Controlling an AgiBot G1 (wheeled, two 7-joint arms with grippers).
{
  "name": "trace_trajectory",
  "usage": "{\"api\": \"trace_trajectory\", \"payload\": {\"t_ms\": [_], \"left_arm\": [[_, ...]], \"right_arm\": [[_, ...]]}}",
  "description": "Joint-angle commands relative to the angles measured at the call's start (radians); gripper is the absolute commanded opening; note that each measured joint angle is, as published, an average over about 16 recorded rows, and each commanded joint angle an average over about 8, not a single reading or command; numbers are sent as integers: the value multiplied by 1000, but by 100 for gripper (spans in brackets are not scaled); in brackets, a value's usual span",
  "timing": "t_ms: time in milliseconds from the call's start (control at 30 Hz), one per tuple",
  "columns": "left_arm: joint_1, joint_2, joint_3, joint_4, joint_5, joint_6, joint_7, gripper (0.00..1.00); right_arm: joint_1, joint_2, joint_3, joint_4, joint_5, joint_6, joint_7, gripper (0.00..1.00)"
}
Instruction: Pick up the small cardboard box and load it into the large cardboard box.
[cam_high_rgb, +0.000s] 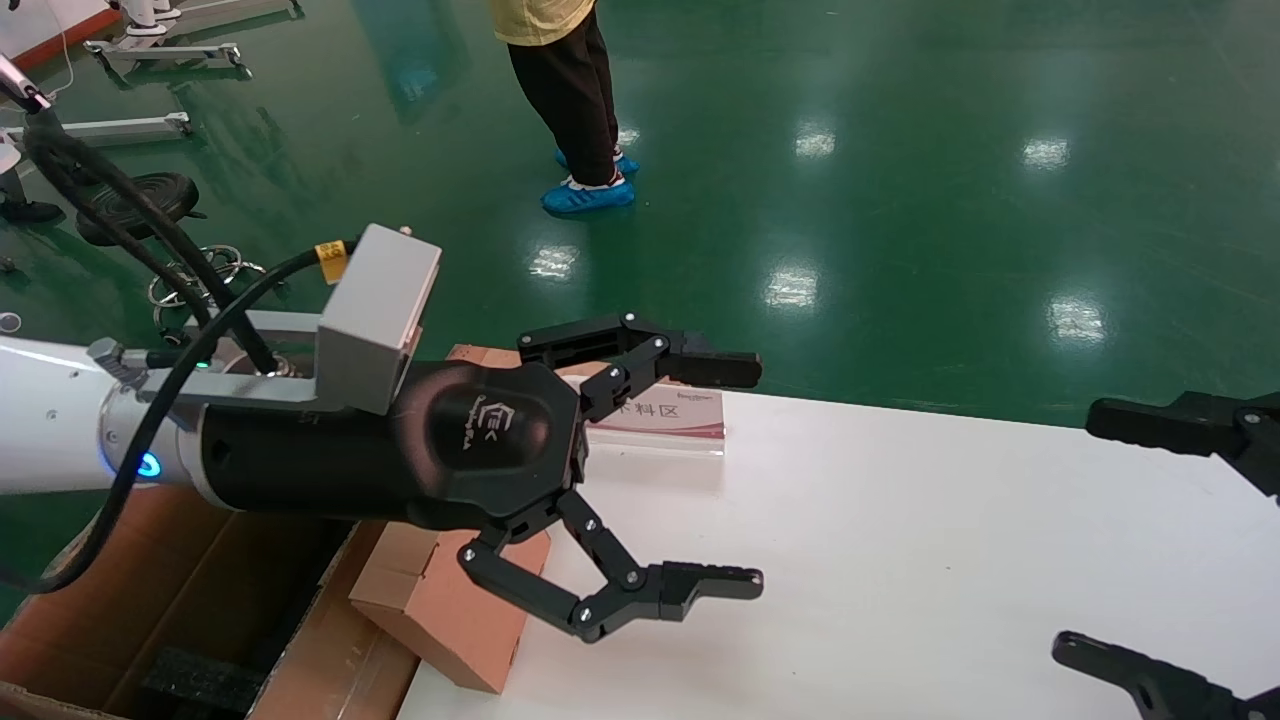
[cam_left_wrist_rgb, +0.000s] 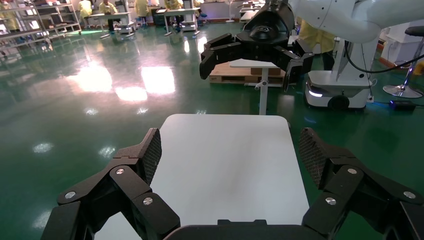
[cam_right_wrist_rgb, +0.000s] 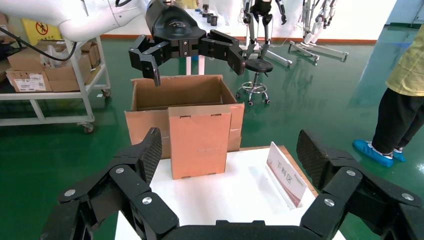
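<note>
The small cardboard box (cam_high_rgb: 450, 610) stands on the white table (cam_high_rgb: 900, 540) at its left edge, partly hidden by my left arm. In the right wrist view the small box (cam_right_wrist_rgb: 200, 145) stands upright in front of the large cardboard box (cam_right_wrist_rgb: 175, 95). The large box (cam_high_rgb: 200, 590) sits on the floor left of the table, with black foam (cam_high_rgb: 190, 680) inside. My left gripper (cam_high_rgb: 750, 475) is open and empty, held above and just right of the small box; it also shows in its own view (cam_left_wrist_rgb: 231, 150). My right gripper (cam_high_rgb: 1085, 530) is open and empty over the table's right side (cam_right_wrist_rgb: 231, 150).
A clear sign stand (cam_high_rgb: 660, 410) with a red-edged label stands near the table's far edge. A person (cam_high_rgb: 570, 100) stands on the green floor beyond. A black stool (cam_high_rgb: 140, 200) is at far left. A cart with boxes (cam_right_wrist_rgb: 45, 75) stands left of the carton in the right wrist view.
</note>
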Motion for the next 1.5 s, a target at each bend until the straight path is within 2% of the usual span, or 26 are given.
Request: {"api": "trace_trajectory", "payload": {"t_ms": [33, 533, 733, 900, 1167, 1333, 1500], "left_arm": [[0, 0, 0, 0, 0, 0, 0, 100], [1, -4, 2, 1, 3, -5, -9, 100], [4, -39, 16, -3, 26, -36, -88, 100], [-23, -100, 63, -24, 99, -72, -266, 100], [-149, -150, 160, -54, 259, -76, -615, 100], [-282, -159, 236, -64, 421, -17, -865, 100], [-446, -128, 341, -67, 596, 65, -1086, 100]], "right_arm": [[0, 0, 0, 0, 0, 0, 0, 100], [0, 0, 0, 0, 0, 0, 0, 100], [0, 0, -1, -1, 0, 0, 0, 100], [1, 0, -1, -1, 0, 0, -1, 100], [1, 0, -2, -1, 1, 0, -1, 100], [1, 0, -2, -1, 1, 0, -1, 100], [1, 1, -2, -1, 1, 0, -1, 100]]}}
